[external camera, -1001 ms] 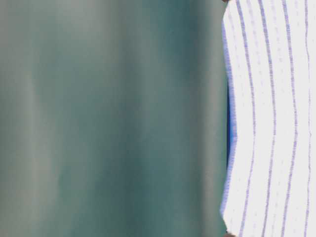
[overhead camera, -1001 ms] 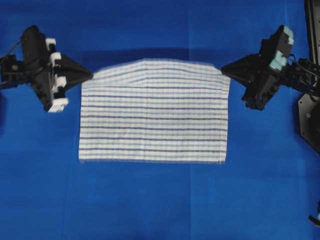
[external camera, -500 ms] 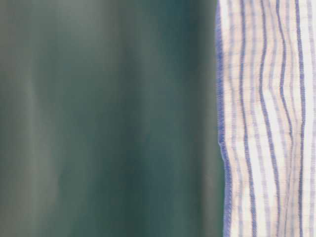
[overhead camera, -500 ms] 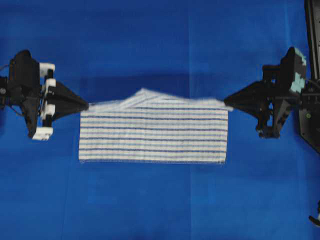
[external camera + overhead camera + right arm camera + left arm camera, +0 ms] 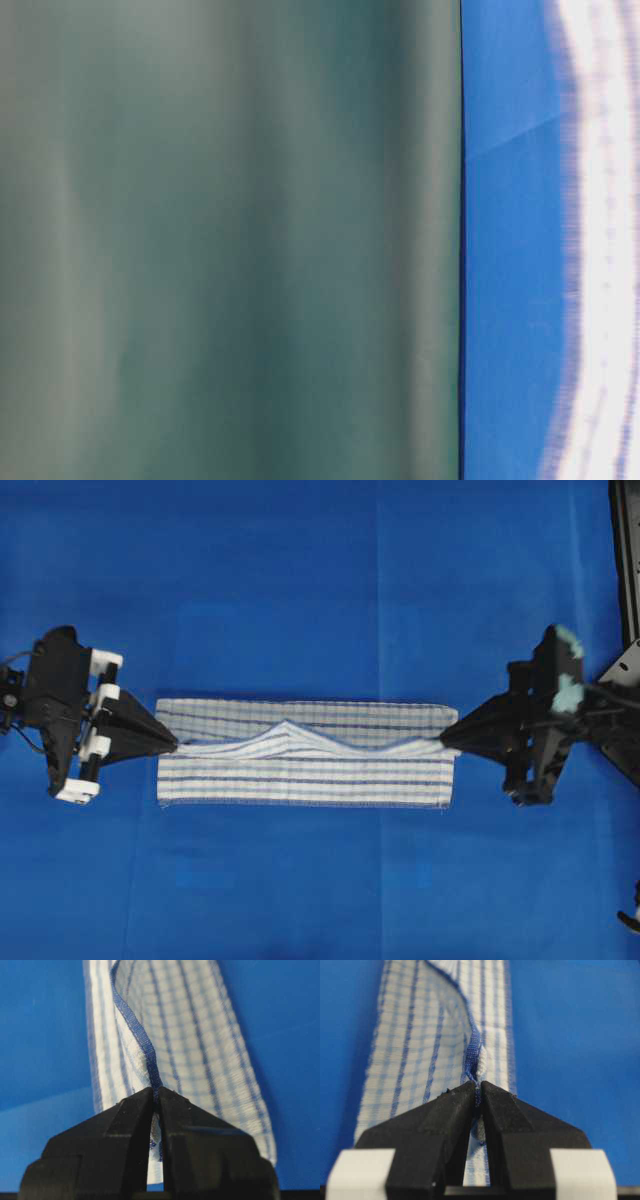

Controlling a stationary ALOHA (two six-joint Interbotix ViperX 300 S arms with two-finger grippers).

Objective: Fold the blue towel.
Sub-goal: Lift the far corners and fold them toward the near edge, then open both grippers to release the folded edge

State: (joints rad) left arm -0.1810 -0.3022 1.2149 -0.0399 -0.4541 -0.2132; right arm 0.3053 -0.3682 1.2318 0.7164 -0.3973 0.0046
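The white woven towel with thin blue stripes [image 5: 305,770] spans between your two grippers, half doubled over. Left gripper [image 5: 477,1091] and right gripper [image 5: 155,1094] each pinch a hemmed corner. Expect light, limp cloth: it sags mid-span, so keep gripping the stitched hems.

The blue towel [image 5: 300,770] is a soft woven cloth, its open weave and stitched hem showing clearly in the wrist views, with a matt, slightly fuzzy surface. The table covering [image 5: 300,580] looks like smooth matt fabric with faint crease lines. The left gripper [image 5: 479,1091] and right gripper [image 5: 155,1094] have hard black plastic fingers, matt and faintly grainy.
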